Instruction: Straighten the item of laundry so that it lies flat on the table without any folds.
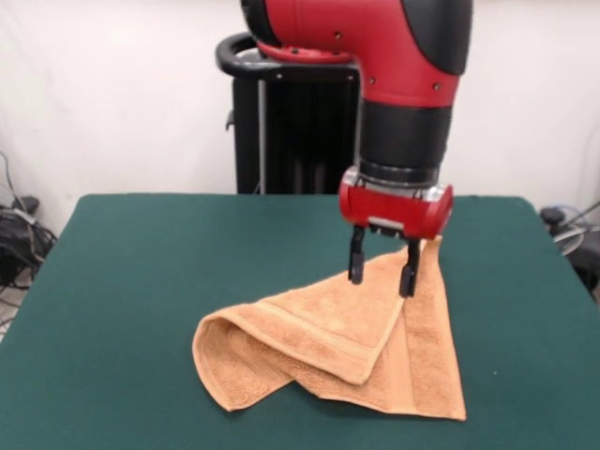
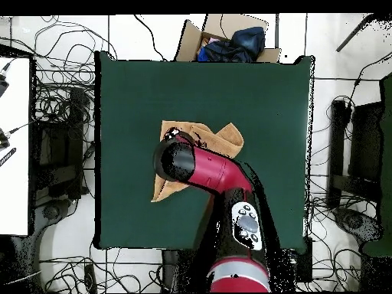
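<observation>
The orange-tan towel [image 1: 328,347] lies crumpled on the dark green table [image 1: 141,281], right of centre and near the front edge. One layer is folded over diagonally and its left end curls into a loop. My gripper [image 1: 382,270] is open and empty. It hangs well above the towel's nearer part, with its black fingers [image 1: 356,262] apart in the air. In the overhead view the towel [image 2: 218,139] shows partly from under the red arm [image 2: 207,170], which hides the gripper.
The black pedestal [image 1: 291,122] stands behind the table's far edge. In the overhead view a cardboard box with dark blue cloth [image 2: 233,40] sits beyond the table's top edge, and cables [image 2: 57,115] lie on the floor around it.
</observation>
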You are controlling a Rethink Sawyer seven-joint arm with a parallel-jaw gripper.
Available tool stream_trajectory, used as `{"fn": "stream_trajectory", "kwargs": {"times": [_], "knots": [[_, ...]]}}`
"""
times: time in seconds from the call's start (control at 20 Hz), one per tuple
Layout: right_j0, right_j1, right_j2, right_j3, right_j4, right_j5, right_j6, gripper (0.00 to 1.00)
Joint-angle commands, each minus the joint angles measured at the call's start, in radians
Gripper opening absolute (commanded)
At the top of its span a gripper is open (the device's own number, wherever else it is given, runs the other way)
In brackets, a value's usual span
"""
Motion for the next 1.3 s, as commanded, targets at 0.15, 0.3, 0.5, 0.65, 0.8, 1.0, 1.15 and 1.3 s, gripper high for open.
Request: {"fn": "stream_trajectory", "kwargs": {"times": [0.15,0.3,0.5,0.65,0.8,1.0,1.15,1.3], "knots": [[0.001,0.055,0.071,-0.051,-0.023,0.042,0.092,1.00],[-0.011,0.066,0.075,-0.044,-0.029,0.043,0.085,1.00],[-0.041,0.117,0.109,-0.034,-0.027,0.012,0.087,1.00],[-0.042,0.151,0.106,-0.051,-0.025,0.013,0.088,1.00],[-0.028,0.162,0.081,-0.058,-0.036,0.024,0.084,1.00],[-0.046,0.183,0.101,-0.059,-0.047,0.010,0.068,1.00],[-0.077,0.206,0.139,-0.058,-0.062,-0.016,0.055,1.00],[-0.112,0.229,0.191,-0.062,-0.069,-0.021,0.047,1.00]]}}
